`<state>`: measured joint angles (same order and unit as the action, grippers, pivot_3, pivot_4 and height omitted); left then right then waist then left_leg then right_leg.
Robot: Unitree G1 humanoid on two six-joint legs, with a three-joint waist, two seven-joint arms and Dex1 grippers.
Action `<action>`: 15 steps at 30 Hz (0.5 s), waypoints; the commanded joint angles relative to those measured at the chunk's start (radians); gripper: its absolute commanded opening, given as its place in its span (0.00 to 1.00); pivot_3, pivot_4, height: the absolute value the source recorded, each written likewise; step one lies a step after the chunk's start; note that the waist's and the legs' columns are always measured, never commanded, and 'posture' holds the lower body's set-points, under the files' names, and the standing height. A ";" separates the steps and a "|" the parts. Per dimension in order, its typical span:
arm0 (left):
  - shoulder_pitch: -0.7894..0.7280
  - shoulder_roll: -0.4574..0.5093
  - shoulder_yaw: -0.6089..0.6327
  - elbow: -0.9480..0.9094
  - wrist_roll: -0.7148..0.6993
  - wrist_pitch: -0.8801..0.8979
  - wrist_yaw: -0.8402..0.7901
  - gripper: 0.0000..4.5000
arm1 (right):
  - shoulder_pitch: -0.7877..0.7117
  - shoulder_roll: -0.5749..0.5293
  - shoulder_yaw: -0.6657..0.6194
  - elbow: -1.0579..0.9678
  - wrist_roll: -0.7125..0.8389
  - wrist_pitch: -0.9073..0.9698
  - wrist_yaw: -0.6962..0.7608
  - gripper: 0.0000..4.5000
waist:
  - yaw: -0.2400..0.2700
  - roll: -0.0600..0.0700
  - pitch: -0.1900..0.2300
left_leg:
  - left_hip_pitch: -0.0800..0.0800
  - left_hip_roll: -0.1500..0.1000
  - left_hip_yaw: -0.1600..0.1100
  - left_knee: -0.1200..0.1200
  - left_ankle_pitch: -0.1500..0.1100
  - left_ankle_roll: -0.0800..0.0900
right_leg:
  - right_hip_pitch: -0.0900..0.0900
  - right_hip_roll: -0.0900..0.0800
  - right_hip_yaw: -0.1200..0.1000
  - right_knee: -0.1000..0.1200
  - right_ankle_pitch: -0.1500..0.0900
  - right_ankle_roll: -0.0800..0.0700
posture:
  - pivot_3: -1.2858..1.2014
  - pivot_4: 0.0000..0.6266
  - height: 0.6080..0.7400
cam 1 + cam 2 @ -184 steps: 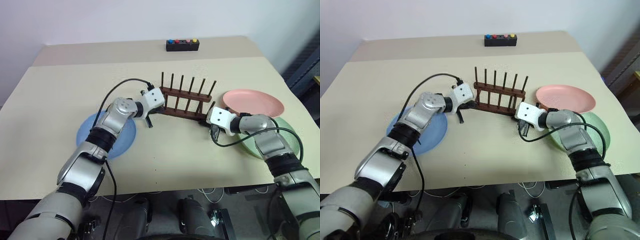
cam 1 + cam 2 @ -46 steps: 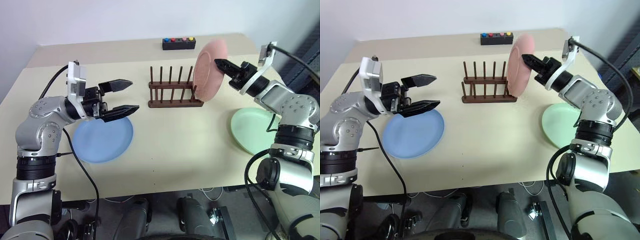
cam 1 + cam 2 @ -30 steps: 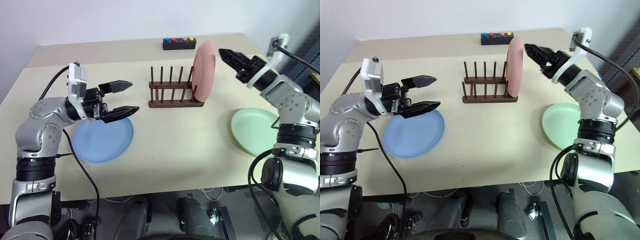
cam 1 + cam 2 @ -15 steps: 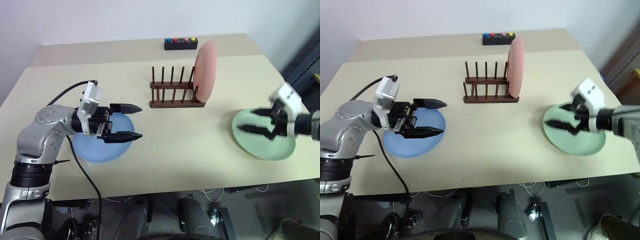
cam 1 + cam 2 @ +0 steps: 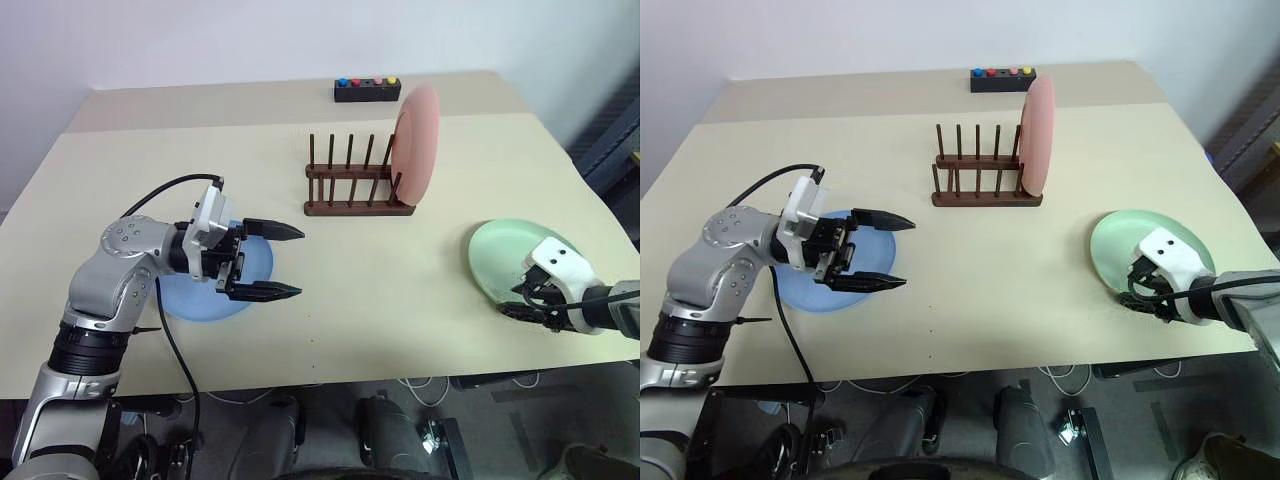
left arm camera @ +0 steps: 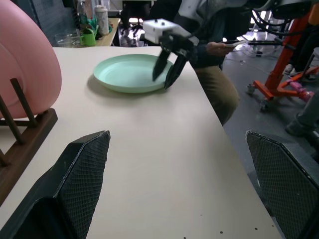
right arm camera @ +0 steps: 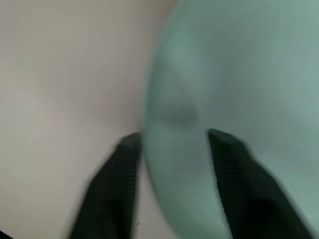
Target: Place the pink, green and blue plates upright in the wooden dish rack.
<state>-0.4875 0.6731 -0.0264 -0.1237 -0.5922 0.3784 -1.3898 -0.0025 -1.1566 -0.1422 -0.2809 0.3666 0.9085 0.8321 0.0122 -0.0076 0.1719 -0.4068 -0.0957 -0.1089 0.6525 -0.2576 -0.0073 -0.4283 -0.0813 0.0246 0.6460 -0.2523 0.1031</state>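
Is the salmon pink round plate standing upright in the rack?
Upright: the salmon pink round plate stands on edge between the dark wooden rack's end pegs.

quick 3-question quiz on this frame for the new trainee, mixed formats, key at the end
1. True or false: the salmon pink round plate stands upright at the end of the dark brown wooden peg rack.
2. Which plate's rim sits between the right gripper's two black fingers?
A. light blue round plate
B. pale mint green round plate
3. Fill in: the left gripper hovers beside the ___ plate, fingers apart.

Key: 1 true; 2 B; 3 light blue.
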 commanded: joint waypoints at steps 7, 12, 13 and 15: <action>-0.019 0.005 0.014 0.005 0.014 -0.025 0.005 1.00 | -0.045 0.007 0.012 0.048 -0.059 -0.067 0.001 0.01 | 0.000 -0.005 -0.003 | 0.002 0.000 0.000 0.001 0.000 0.000 | 0.002 0.000 0.000 0.000 0.000 0.000 | 0.52 0.24 1.00; -0.035 -0.009 0.031 0.031 0.011 -0.036 0.030 1.00 | -0.413 0.103 -0.102 0.325 -0.071 -0.202 -0.163 0.01 | -0.010 -0.004 -0.002 | 0.002 0.000 0.000 0.000 0.000 0.000 | 0.002 0.000 0.000 0.000 0.000 0.000 | 0.52 0.24 1.00; -0.044 -0.015 0.038 0.043 0.008 -0.040 0.038 1.00 | -0.507 0.129 -0.120 0.377 -0.067 -0.241 -0.195 0.01 | -0.012 -0.002 0.000 | 0.002 0.000 0.001 0.000 0.000 0.000 | 0.002 0.000 0.001 0.000 0.000 0.000 | 0.52 0.24 1.00; -0.060 -0.024 0.049 0.063 0.007 -0.048 0.051 1.00 | -0.640 0.177 -0.142 0.441 -0.067 -0.310 -0.248 0.01 | -0.011 0.001 0.000 | 0.002 0.000 0.001 -0.001 0.001 -0.001 | 0.000 0.000 0.001 0.001 0.000 0.000 | 0.52 0.24 1.00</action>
<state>-0.5295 0.6476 -0.0120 -0.0679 -0.5787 0.3529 -1.3481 -0.5799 -0.9903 -0.2201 0.1456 0.2981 0.6670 0.6312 0.0009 -0.0068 0.1721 -0.4054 -0.0955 -0.1078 0.6495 -0.2546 -0.0123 -0.4296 -0.0808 0.0251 0.6469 -0.2523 0.1029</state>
